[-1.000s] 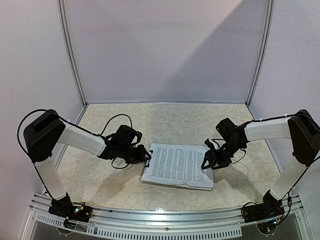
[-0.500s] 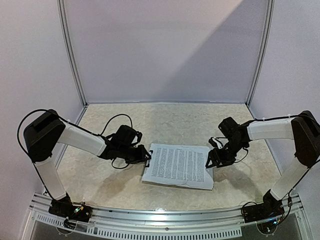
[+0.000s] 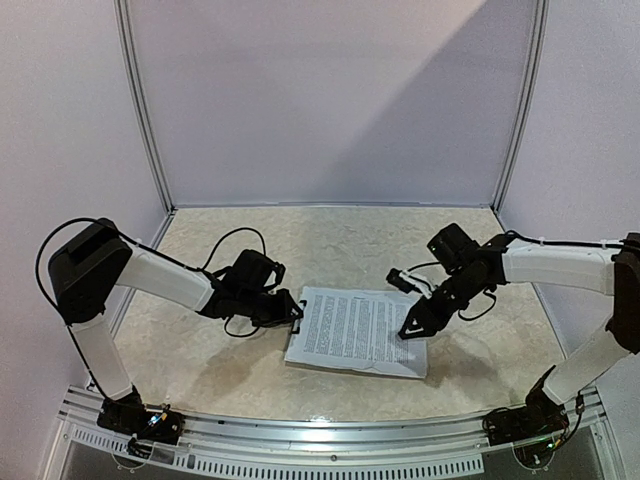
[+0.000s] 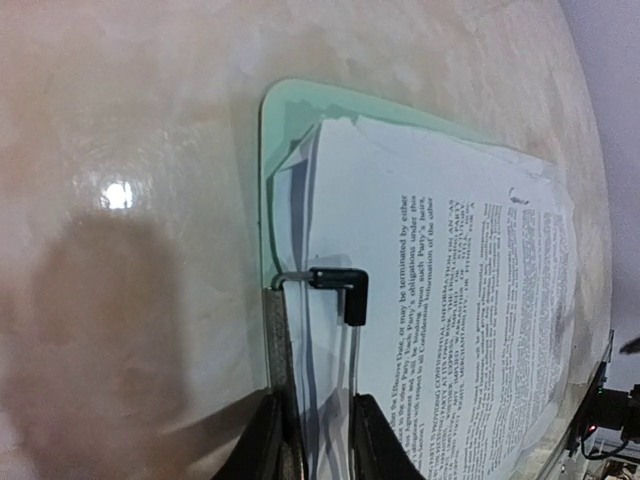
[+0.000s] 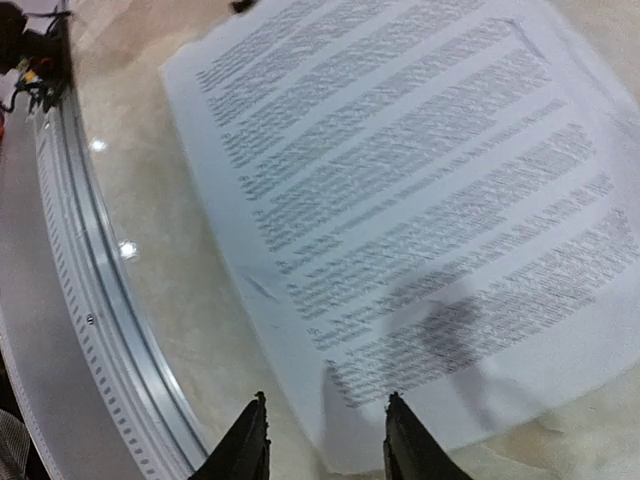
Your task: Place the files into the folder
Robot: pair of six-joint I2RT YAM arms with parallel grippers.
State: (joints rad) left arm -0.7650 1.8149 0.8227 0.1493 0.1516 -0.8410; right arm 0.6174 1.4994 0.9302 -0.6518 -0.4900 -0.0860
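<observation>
At centre frame of the top view, on the worktop (image 3: 330,240), I see the files (image 3: 355,330) lying on the folder (image 4: 275,130), with my left tool (image 3: 295,314) pinched tight on the clip (image 4: 335,285) at its left short edge and my right tool (image 3: 412,328) poised over the sheets' right edge, fingers parted, gripping nothing.

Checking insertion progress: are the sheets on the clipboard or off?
On. The paper sheets lie flat on the mint clipboard, edge under its clip, which the left end effector pinches.
</observation>
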